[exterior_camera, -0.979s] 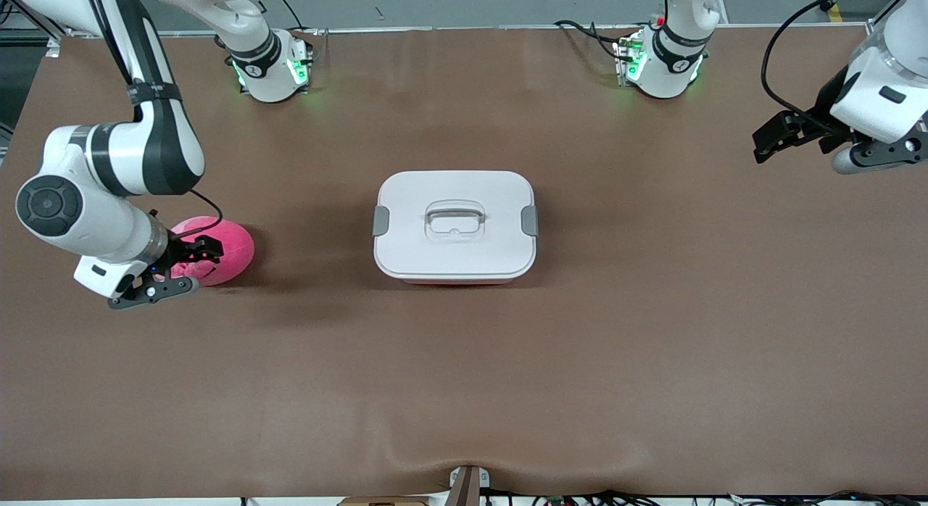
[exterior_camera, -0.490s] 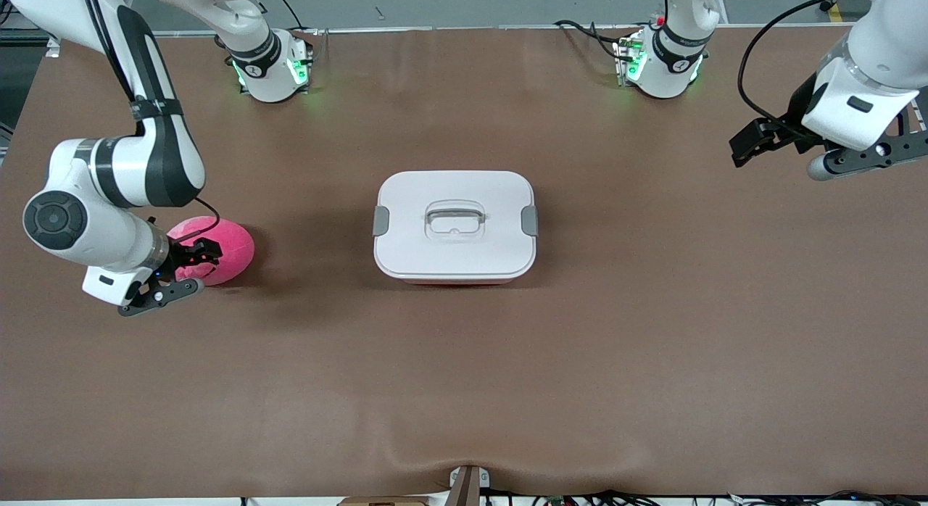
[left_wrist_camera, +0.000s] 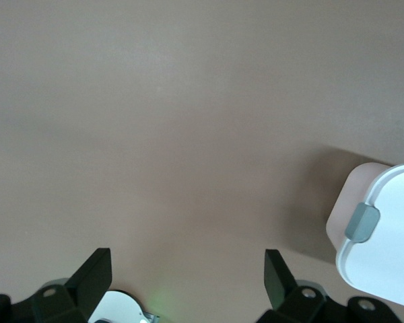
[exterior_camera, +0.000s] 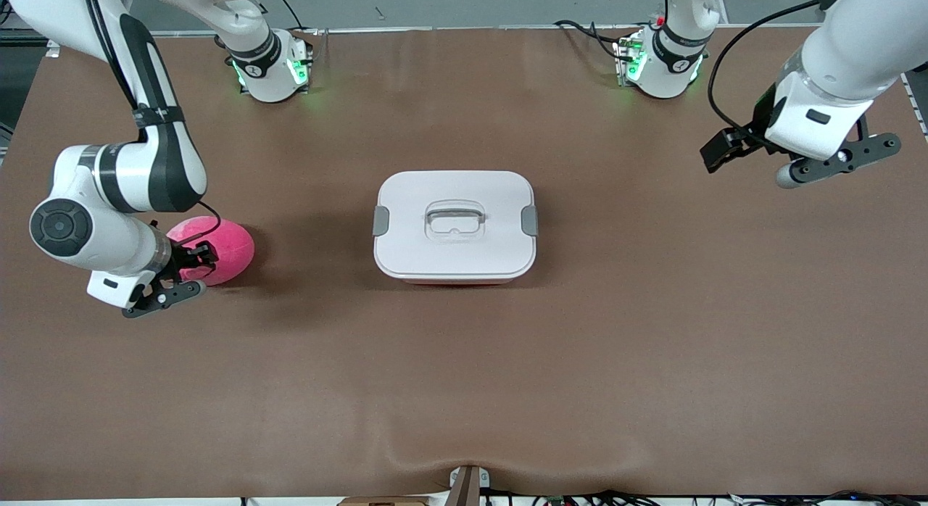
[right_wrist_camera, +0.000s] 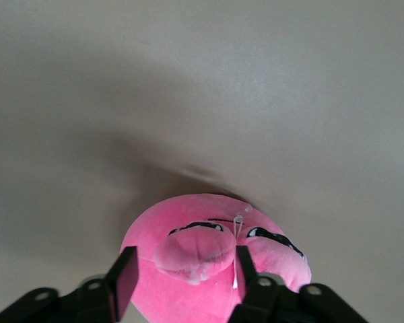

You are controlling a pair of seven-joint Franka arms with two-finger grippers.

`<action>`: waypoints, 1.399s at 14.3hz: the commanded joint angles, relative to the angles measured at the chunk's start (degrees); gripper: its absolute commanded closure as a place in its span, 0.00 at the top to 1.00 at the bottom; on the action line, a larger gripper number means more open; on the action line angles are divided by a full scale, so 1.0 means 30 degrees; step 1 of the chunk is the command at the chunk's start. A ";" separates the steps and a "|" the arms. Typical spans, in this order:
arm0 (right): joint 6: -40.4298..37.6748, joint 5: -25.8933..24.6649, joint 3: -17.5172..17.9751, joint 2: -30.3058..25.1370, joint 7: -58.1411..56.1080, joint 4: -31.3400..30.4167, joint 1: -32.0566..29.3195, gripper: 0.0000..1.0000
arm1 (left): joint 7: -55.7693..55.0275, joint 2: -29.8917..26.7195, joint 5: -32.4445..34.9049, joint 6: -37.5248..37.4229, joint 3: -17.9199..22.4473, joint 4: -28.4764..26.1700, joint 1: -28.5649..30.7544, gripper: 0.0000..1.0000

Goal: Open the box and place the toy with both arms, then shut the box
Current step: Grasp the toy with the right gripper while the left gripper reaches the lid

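The right gripper sits low at the toy, toward the right arm's end of the table; in the right wrist view its two black fingers stand apart on either side of a pale pink stubby limb on the plush, close around it, though whether they press on it cannot be told. The toy, hot pink with dark eyes, rests on the brown table well apart from the box. The box stands near the middle of the table, about level with the toy as seen from the front camera, its white lid on, the clear recessed handle in the middle and a grey clip at each short side. Farther from the front camera, the left gripper hangs over bare table toward the left arm's end, well clear of the box; the left wrist view shows its fingers spread wide with nothing between them, and the corner of the box with one grey clip off to one edge.
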 commanded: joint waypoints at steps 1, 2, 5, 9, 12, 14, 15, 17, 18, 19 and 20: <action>0.0066 -0.0333 0.0169 0.0269 -0.0177 0.0104 -0.0302 0.62 | -0.1161 0.0270 -0.0325 0.0259 -0.0444 0.0202 0.0012 1.00; 0.0037 -0.0333 0.0169 0.0444 -0.0177 0.0104 -0.0244 0.62 | -0.1599 0.0358 -0.0325 0.0376 -0.0619 0.0173 0.0012 1.00; -0.0021 -0.0333 0.0139 0.0445 -0.0148 0.0133 -0.0214 0.49 | -0.3706 0.0709 -0.0325 0.0903 -0.1409 0.0084 0.0012 1.00; -0.0110 -0.0333 0.0168 0.0445 -0.0178 0.0075 -0.0302 0.05 | -0.6489 0.1324 -0.0296 0.1723 -0.2434 0.0055 0.0012 1.00; -0.0139 -0.0333 0.0169 0.0475 -0.0178 0.0104 -0.0273 0.00 | -0.8363 0.1792 -0.0267 0.2134 -0.3167 -0.0032 -0.0017 1.00; -0.0284 -0.0275 0.0169 0.0416 -0.0090 0.0162 -0.0244 0.00 | -0.9974 0.2085 -0.0237 0.2630 -0.3695 -0.0062 -0.0017 1.00; -0.0546 -0.0072 0.0140 0.0329 -0.0089 0.0162 -0.0331 0.00 | -1.0823 0.2290 -0.0208 0.2807 -0.3929 -0.0062 -0.0104 1.00; -0.0695 -0.0040 0.0169 -0.0051 0.0027 0.0366 -0.0478 0.00 | -1.2726 0.2700 -0.0091 0.3392 -0.4194 -0.0091 -0.0425 1.00; -0.1102 -0.0040 0.0169 -0.0227 -0.0001 0.0600 -0.0478 0.00 | -1.3867 0.2993 -0.0033 0.3772 -0.4224 -0.0062 -0.0804 1.00; -0.1599 -0.0040 0.0198 -0.0286 -0.0060 0.0979 -0.0449 0.00 | -1.4922 0.3169 -0.0003 0.4095 -0.4195 -0.0062 -0.1098 1.00; -0.2213 -0.0040 0.0198 -0.0287 -0.0060 0.1389 -0.0420 0.00 | -1.5890 0.3432 -0.0003 0.4417 -0.4224 -0.0062 -0.1362 1.00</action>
